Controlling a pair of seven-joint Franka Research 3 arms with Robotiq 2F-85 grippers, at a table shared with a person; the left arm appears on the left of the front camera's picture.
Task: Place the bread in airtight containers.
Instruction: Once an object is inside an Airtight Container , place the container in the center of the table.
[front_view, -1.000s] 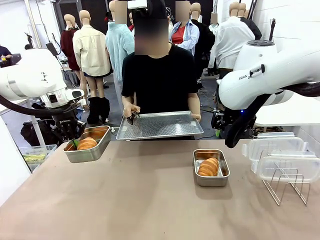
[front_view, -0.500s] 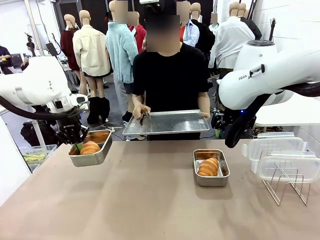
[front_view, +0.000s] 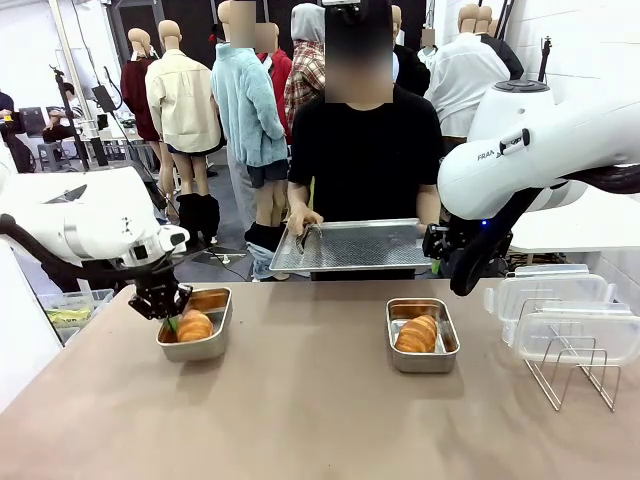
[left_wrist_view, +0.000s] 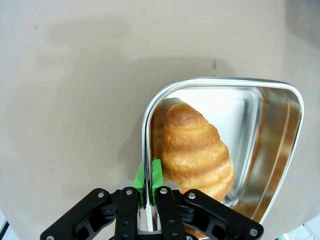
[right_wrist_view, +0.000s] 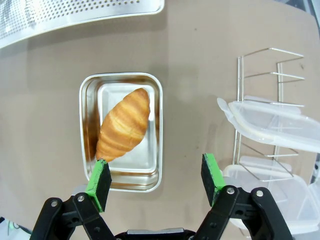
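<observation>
A steel airtight container (front_view: 207, 348) with a golden croissant (front_view: 195, 325) in it sits low over the left of the table. My left gripper (front_view: 170, 316) is shut on its near-left rim. In the left wrist view the green pads of my left gripper (left_wrist_view: 150, 172) pinch the container's rim (left_wrist_view: 148, 115), with the croissant (left_wrist_view: 195, 150) just inside. A second container (front_view: 446, 345) holding a croissant (front_view: 417, 333) rests at centre right. My right gripper (right_wrist_view: 156, 177) hangs open and empty above that container (right_wrist_view: 159, 135) and its croissant (right_wrist_view: 122, 125).
A person at the far side holds a perforated metal tray (front_view: 350, 245) and tongs (front_view: 303, 238). Clear plastic lids (front_view: 560, 315) lean on a wire rack (front_view: 575, 375) at the right edge. The same rack (right_wrist_view: 270, 65) and lids (right_wrist_view: 270, 122) lie beside my right gripper.
My left arm has carried the container with its croissant rightward and down, from the table's left edge onto the table. The person with the tray has stepped to the right. The right arm is still.
</observation>
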